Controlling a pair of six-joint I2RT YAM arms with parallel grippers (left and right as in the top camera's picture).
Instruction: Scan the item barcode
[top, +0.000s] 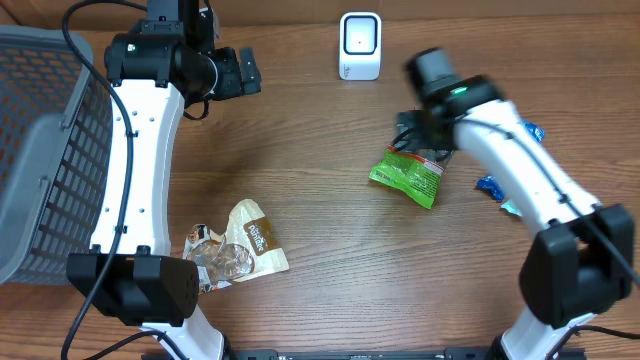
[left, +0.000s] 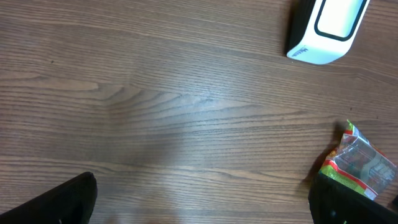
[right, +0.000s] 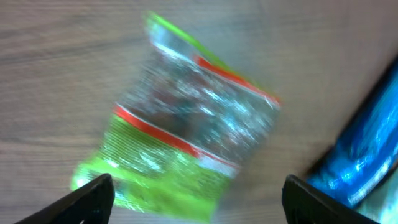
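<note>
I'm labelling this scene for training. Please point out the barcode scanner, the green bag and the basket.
barcode scanner (top: 360, 42): overhead view, on its front face.
green bag (top: 405, 178): overhead view, middle of the green part.
basket (top: 60, 190): overhead view, on its mesh side.

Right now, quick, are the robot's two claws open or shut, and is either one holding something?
Left gripper: open, holding nothing.
Right gripper: open above the green bag, not gripping it.
</note>
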